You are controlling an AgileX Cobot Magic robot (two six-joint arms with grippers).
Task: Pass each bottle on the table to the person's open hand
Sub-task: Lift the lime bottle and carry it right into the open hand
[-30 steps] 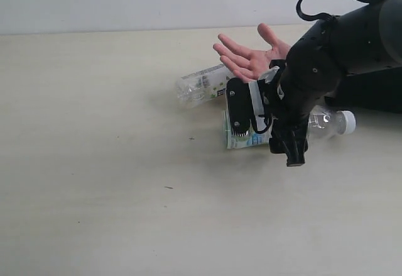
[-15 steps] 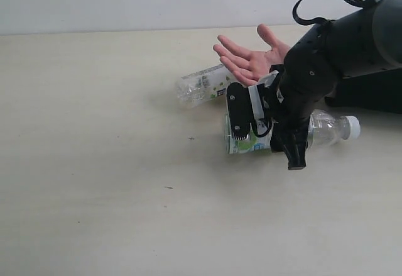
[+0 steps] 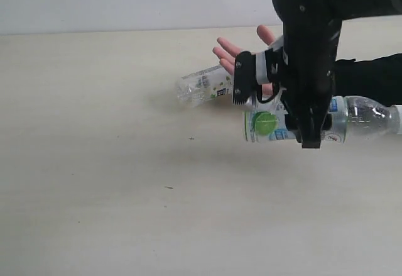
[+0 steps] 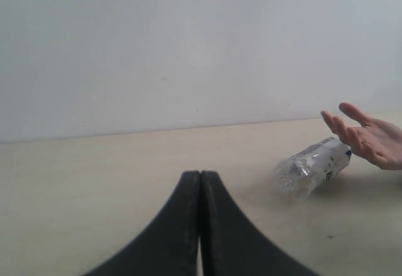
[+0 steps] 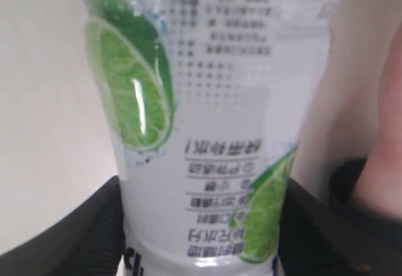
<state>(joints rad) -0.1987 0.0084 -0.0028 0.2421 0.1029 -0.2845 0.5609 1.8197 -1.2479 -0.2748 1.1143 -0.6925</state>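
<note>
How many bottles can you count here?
2. The lime-label bottle is in the right end effector; the white-label bottle lies on the table by the open hand. The arm may hide others.

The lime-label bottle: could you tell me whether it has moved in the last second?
Yes. The lime-label bottle rose and shifted right relative to the unmoved white-label bottle.

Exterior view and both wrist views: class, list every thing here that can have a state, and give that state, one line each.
green-dot-label bottle: gripped, held level, clear of the table
white-label bottle: lying on its side on the table, untouched
person's open hand: open, fingers spread, nothing in it
right gripper: shut on the green-dot-label bottle
left gripper: shut, empty
</note>
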